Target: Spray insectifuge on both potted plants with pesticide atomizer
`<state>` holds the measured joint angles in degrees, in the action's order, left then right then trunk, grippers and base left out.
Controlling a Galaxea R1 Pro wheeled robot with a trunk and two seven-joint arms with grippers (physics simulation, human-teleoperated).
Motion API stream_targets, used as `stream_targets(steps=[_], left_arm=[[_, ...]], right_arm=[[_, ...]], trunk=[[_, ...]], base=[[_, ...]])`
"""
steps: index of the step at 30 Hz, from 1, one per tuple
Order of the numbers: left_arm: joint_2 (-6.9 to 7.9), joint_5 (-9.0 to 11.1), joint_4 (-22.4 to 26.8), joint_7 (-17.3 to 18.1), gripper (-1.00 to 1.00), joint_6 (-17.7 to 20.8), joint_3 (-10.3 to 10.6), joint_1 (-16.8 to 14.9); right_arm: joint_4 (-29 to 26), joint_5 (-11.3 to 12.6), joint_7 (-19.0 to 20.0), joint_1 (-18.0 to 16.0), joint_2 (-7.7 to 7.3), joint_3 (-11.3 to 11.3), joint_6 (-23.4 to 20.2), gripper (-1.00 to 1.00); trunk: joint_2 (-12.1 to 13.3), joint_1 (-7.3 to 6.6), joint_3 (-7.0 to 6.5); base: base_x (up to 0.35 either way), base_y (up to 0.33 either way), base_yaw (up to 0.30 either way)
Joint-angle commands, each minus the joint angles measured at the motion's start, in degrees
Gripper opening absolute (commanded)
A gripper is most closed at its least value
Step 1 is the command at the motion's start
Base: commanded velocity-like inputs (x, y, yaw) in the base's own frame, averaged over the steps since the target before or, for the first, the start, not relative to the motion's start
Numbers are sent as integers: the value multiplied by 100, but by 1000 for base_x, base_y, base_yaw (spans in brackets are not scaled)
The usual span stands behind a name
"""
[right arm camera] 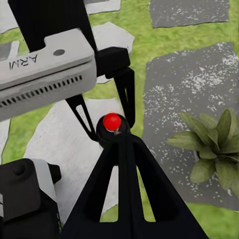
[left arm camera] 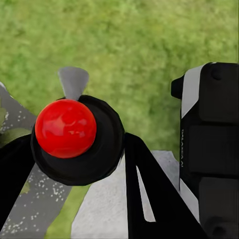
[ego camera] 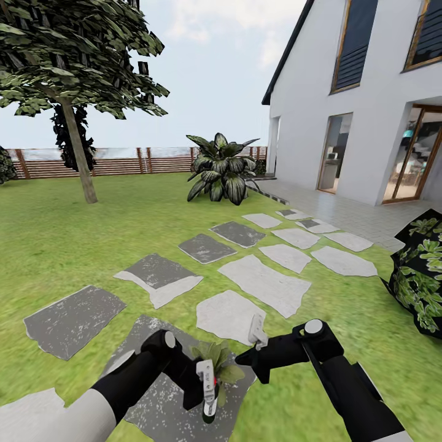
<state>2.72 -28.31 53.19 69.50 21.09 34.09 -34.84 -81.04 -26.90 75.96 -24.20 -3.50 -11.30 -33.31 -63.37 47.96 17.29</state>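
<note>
1. The garden is a big lawn [ego camera: 73,245] with grey and white stepping stones [ego camera: 264,282] running towards the house [ego camera: 356,92], and a fence [ego camera: 123,162] at the back.
2. One potted plant [ego camera: 215,359] sits on a grey stone between the two arms: a low green rosette, with pale specks on the stone around it. Could be insectifuge, can't say for sure.
3. Both arms hang low near it, which I'd guess is for spraying straight down.
4. The right gripper [ego camera: 258,334] is to the right of the plant. Can't tell how its jaws stand.
5. The left gripper [ego camera: 205,383] is next to the plant, jaws also unreadable.
6. The atomizer is probably the red-tipped black thing [left arm camera: 74,137] by the left gripper, though I can't confirm it.
</note>
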Motion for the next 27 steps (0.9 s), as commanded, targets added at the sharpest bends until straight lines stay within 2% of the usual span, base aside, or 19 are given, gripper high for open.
stream_targets(steps=[1,4,9,17,27], left_arm=[[2,-8,10,20,-100,60,58,-5],[1,-8,15,19,-100,61,147,-5],[0,-5,16,23,-100,62,167,-49],[-8,0,42,36,-100,75,168,-363],[-17,0,206,28,-100,141,177,-383]], right_arm=[[-8,-25,25,-5,-2,-5,-53,-100],[-8,-25,24,-5,-6,-4,-53,-100],[-7,-23,24,-5,-10,-11,-53,-100],[0,-21,24,-5,-27,-13,-53,-100],[-1,-21,24,-5,-28,-4,-53,-100]], trunk=[[-5,1,8],[-5,1,8],[-5,1,8],[-5,1,8],[-5,1,8]], base=[[0,0,0],[0,0,0],[0,0,0],[0,0,0],[0,0,0]])
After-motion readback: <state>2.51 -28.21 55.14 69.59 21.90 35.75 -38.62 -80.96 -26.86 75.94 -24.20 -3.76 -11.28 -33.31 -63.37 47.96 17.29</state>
